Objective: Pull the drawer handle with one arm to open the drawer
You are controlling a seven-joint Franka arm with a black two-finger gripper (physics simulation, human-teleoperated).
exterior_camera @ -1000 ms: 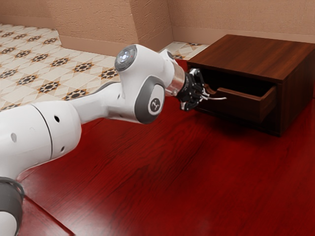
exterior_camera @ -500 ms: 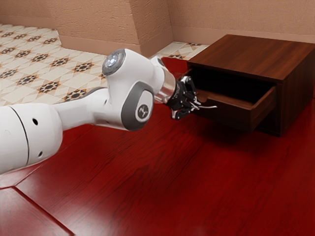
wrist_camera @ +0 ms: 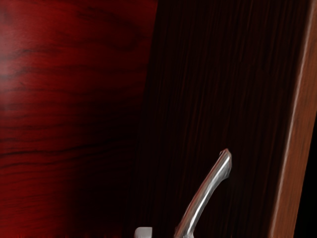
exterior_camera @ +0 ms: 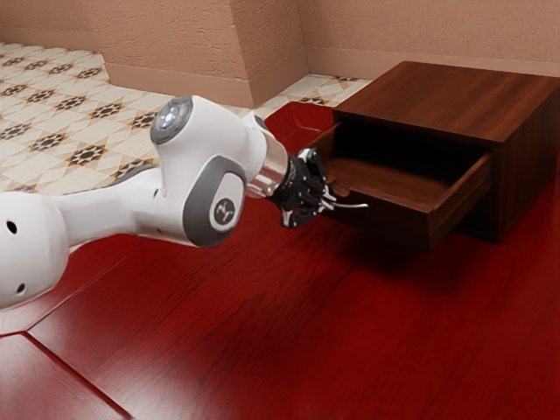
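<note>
A dark wooden cabinet [exterior_camera: 455,101] stands at the exterior view's right, on the red wooden surface [exterior_camera: 289,332]. Its drawer [exterior_camera: 395,213] sticks out toward the arm, with the inside showing. My black gripper [exterior_camera: 325,199] is at the drawer's front, shut on the silver drawer handle [exterior_camera: 352,205]. In the wrist view the curved silver handle [wrist_camera: 208,192] rises just ahead of my hand against the dark drawer front [wrist_camera: 218,94].
The white arm [exterior_camera: 201,188] reaches in from the exterior view's left, low over the red surface. A tiled floor [exterior_camera: 70,122] and a beige wall [exterior_camera: 175,35] lie behind. In front of the cabinet the red surface is bare.
My gripper has moved toward the exterior view's left and slightly down, holding the handle. The drawer has slid further out of the cabinet with it.
</note>
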